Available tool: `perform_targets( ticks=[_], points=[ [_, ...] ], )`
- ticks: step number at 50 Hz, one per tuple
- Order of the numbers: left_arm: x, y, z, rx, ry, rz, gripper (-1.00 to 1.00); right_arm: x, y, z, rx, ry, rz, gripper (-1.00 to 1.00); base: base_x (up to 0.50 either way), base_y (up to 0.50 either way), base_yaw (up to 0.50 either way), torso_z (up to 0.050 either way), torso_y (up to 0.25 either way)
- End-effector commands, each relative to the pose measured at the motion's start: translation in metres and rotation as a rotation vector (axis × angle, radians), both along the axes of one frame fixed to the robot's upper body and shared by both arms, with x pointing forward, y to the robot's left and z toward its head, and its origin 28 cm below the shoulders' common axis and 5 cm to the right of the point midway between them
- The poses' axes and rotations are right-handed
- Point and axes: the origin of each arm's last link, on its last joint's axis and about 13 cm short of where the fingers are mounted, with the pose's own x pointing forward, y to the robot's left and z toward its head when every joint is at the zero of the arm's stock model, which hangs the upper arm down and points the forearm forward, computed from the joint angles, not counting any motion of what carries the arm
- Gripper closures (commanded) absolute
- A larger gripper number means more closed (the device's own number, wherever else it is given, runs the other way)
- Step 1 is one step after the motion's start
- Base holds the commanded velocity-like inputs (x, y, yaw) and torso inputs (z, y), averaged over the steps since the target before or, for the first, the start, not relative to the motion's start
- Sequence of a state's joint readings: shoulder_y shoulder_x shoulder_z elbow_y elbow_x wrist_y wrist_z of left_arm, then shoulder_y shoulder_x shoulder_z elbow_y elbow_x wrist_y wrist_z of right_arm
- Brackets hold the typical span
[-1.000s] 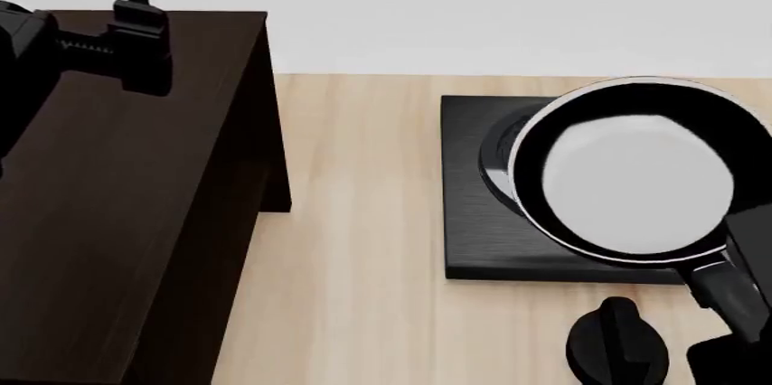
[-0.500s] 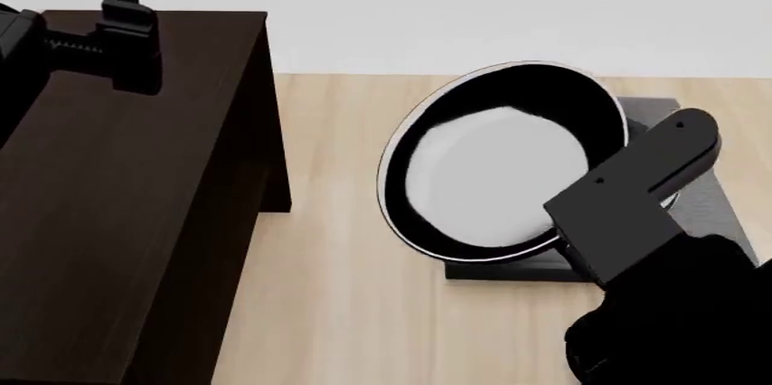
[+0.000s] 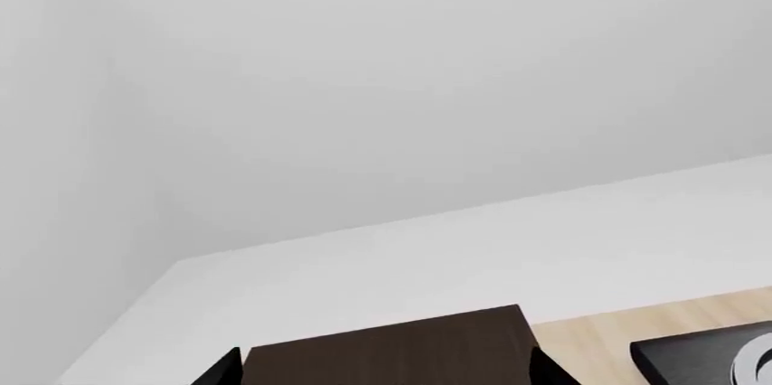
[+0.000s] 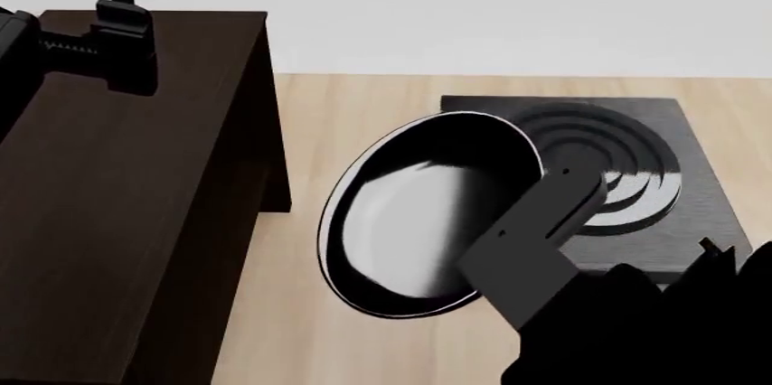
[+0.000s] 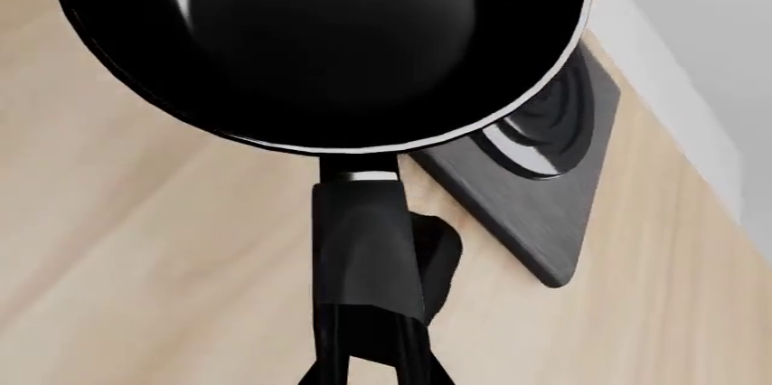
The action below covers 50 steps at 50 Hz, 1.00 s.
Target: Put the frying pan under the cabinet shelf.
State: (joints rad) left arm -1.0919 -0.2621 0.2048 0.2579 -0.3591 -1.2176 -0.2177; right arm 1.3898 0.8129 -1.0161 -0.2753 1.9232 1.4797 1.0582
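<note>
1. The frying pan (image 4: 422, 218) is being carried above the desk (image 4: 362, 114), tilted, between the burner plate (image 4: 627, 177) and the cabinet shelf (image 4: 133, 186). In the head view it is lying at about 3 o'clock from the cabinet's side panel.
2. The pan's handle (image 5: 362, 249) is being held by the right gripper (image 5: 368, 371). Its jaws are judged to be clamped on the handle, though only their tips are showing in the right wrist view.
3. The left gripper (image 4: 121, 37) is being held over the cabinet top at about 10 o'clock in the head view. Whether its jaws are apart or together cannot be told.
4. For the step in hand, the pan is best being levelled while it is being lowered, so that its rim is passing under the cabinet top and not striking it.
5. The opening under the cabinet is not being shown clearly, so the approach toward 9 o'clock is best being made slowly and low over the desk.
6. The grip is best being kept firm, since a tilted pan is likely to be twisting on its long handle.
</note>
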Motion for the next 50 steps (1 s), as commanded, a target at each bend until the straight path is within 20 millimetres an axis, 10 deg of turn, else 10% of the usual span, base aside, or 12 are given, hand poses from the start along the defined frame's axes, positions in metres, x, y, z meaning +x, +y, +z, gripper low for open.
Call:
perform_targets(
  ticks=[1,50],
  points=[
    [-0.001,0.001,-0.001,-0.003,0.000,0.002,-1.00,0.012,0.004,-0.008,-0.022,-0.054,0.012,1.00,0.00,0.00,0.00,0.000,0.000],
    [-0.002,0.007,-0.005,-0.014,0.005,0.017,-1.00,0.053,0.038,-0.075,0.040,0.082,0.140,1.00,0.00,0.00,0.00,0.000,0.001]
  ],
)
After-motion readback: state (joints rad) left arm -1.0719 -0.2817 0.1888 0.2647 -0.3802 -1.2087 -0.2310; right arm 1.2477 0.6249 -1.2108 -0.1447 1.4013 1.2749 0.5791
